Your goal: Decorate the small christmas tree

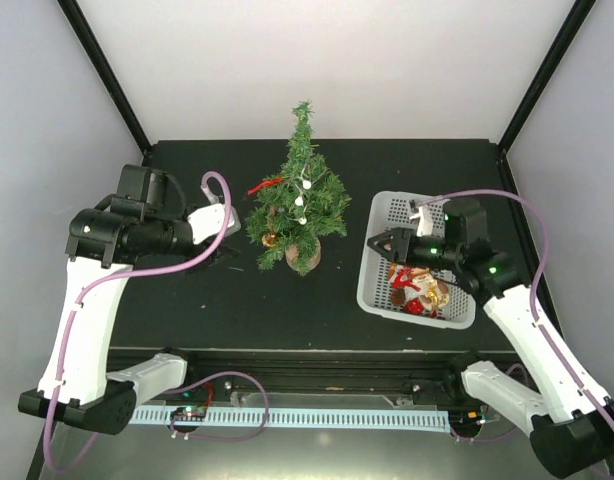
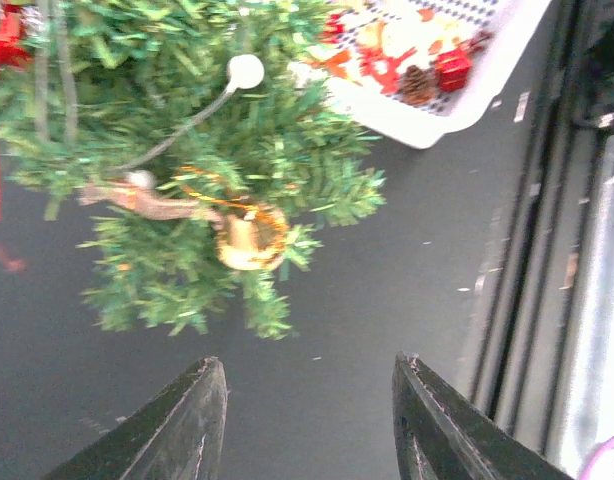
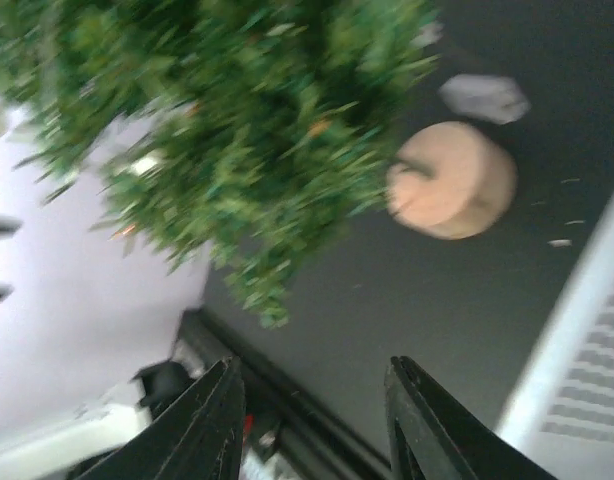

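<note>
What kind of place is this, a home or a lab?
Probably a robot lab test cell: plain white walls, a black table, left arm and right arm bolted at its near edge.

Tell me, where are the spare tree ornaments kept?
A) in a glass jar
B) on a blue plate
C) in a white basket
C: the ornaments lie in the white basket, which sits beside the small christmas tree.

Tree (image 1: 299,205) is standing upright on its round tan base (image 1: 303,256), sitting mid-way across the dark table (image 1: 187,300), toward the back. Bristly green branches, pointed top. It's carrying a red ribbon (image 1: 264,185) on the left-arm side, white beads (image 1: 303,190) and a gold bell (image 1: 271,240) low down.
</note>
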`<state>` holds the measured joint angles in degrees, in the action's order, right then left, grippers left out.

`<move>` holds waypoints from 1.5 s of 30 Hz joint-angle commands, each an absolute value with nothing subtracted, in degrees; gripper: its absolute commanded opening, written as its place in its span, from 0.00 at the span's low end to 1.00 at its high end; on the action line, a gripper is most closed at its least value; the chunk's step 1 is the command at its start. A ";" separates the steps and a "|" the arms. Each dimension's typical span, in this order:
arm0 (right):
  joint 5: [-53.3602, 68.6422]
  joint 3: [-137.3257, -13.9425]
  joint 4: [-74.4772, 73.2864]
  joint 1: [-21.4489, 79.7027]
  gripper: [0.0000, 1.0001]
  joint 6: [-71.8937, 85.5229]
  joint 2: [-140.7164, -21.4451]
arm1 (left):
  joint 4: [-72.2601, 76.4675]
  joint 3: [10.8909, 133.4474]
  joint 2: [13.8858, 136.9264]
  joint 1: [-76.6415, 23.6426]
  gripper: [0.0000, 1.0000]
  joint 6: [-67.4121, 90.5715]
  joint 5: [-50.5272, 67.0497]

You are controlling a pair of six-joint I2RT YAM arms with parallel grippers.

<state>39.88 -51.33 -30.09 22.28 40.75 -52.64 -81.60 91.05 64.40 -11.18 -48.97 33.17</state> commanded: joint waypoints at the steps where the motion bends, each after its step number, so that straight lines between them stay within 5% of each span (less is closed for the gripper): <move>1: 20.18 -57.69 -48.39 18.96 0.40 32.67 -58.49 | -85.85 89.14 64.27 -10.20 0.47 -45.90 44.68; 14: -1.97 -68.81 -50.03 10.65 0.40 36.92 -84.85 | -78.62 86.79 63.31 -9.50 0.47 -36.31 47.72; 27: -2.76 -69.55 -48.42 2.75 0.39 33.06 -97.33 | -80.37 85.17 62.12 -9.50 0.47 -36.63 47.22; 35: -3.50 -66.36 -48.70 2.33 0.47 32.52 -99.07 | -81.87 84.25 61.88 -9.50 0.48 -38.21 46.72; 41: 2.70 -57.55 -46.54 2.37 0.65 30.48 -91.50 | -83.19 83.84 61.92 -9.49 0.48 -39.49 45.49; 45: 9.21 -50.06 -44.64 2.33 0.66 29.62 -86.12 | -83.24 83.94 62.45 -9.49 0.49 -39.67 45.53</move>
<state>2.11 -54.96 -46.94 2.52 31.09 -91.02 -81.56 83.85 62.59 -9.82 -38.35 45.58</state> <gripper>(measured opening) 0.656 0.484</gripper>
